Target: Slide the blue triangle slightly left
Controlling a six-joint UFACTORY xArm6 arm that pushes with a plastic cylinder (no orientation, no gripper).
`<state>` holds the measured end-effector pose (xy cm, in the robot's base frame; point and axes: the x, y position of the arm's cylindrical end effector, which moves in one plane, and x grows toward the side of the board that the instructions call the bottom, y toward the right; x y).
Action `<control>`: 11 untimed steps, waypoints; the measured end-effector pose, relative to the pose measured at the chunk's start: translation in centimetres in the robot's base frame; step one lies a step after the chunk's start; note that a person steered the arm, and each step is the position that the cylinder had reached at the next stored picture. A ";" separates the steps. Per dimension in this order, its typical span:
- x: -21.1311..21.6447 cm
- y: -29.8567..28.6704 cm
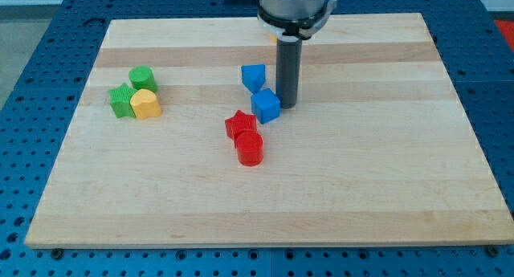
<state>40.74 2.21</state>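
Blue triangle: the blue triangle (253, 76) sits on the desk (361, 189) a little above centre, toward the view's top, just up and left of the blue cube (266, 106).
My tip: my tip (287, 105) rests on the desk just beside the blue cube's right face, below and to the right of the blue triangle, apart from it.
End effector: a plain dark rod with nothing to open or close; it holds nothing and can only push.
Why this placement: being on the triangle's right suits a leftward shove, I judge, though the tip stands lower than the triangle and nearer the cube.
Red pair: the red star (239, 124) touches the red cylinder (250, 148), below the cube.
Left cluster: the green cylinder (143, 78), green star (123, 101) and yellow block (146, 104) huddle together, well apart from the work.
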 end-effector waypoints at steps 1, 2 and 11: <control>0.0 -1.6; 0.0 -2.0; -3.7 -6.3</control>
